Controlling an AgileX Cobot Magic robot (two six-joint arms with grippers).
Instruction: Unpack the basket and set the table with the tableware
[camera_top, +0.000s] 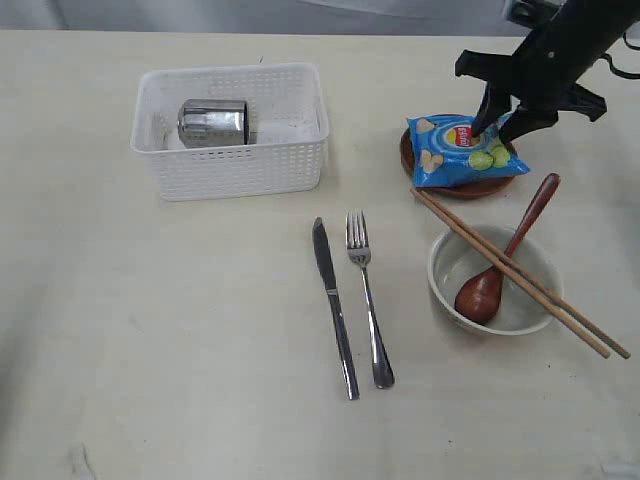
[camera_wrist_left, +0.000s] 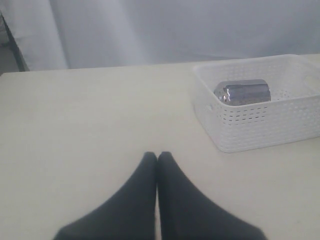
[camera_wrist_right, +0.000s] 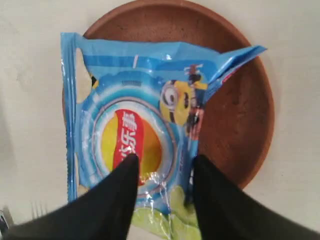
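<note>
The right claw (camera_wrist_right: 162, 162) is hanging over a shiny blue plastic chip bag (camera_wrist_right: 125, 85). Its two black fingers (camera_wrist_right: 117, 195) are standing apart, so it is open and is not squeezing anything. The bag is showing a red band with the white Chinese words 乐事 inside a yellow circle. It is also showing a yellow cartoon fellow with goggles. The black right arm is reaching in from the far right corner of the exterior view and pointing its claw down.

The one bag is lying on one round brown wooden plate (camera_wrist_right: 235, 115). Near the plate, two long wooden chopsticks (camera_top: 520, 272) are resting across one cream round bowl (camera_top: 445, 290). One dark wooden spoon (camera_top: 481, 292) is sitting in that bowl. One steel fork (camera_top: 368, 300) and one steel knife (camera_top: 333, 300) are lying side by side on the pale beige table (camera_top: 150, 330).

One white plastic basket with little holes (camera_top: 240, 165) is standing further away on the table. One shiny steel cup (camera_top: 213, 122) is lying on its side in it.

The left claw (camera_wrist_left: 157, 155) is staying high over the bare table with its fingers pressed together, holding nothing.
</note>
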